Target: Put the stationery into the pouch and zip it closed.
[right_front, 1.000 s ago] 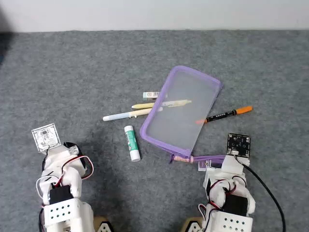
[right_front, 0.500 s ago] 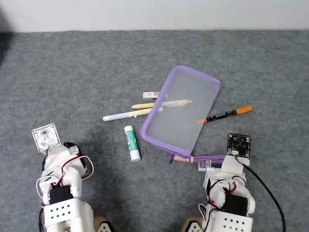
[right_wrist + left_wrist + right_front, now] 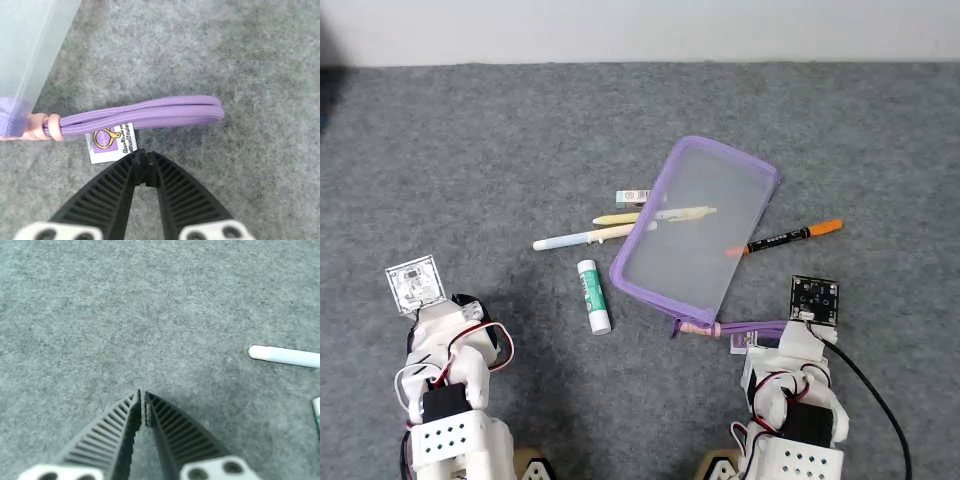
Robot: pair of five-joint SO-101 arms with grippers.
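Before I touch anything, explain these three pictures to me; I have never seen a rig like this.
Two small robot arms stand side by side at a grey, felt-like table. The high view looks down on both from above. Each of the other two pictures comes from a camera on one arm's wrist, looking along its pincer. The left gripper and the right gripper are both shut and hold nothing. On the table lies a purple-edged see-through pouch, with its strap just ahead of the right gripper. Beside the pouch lie a pale blue pen, a yellow pen, an orange-capped pen and a glue stick.
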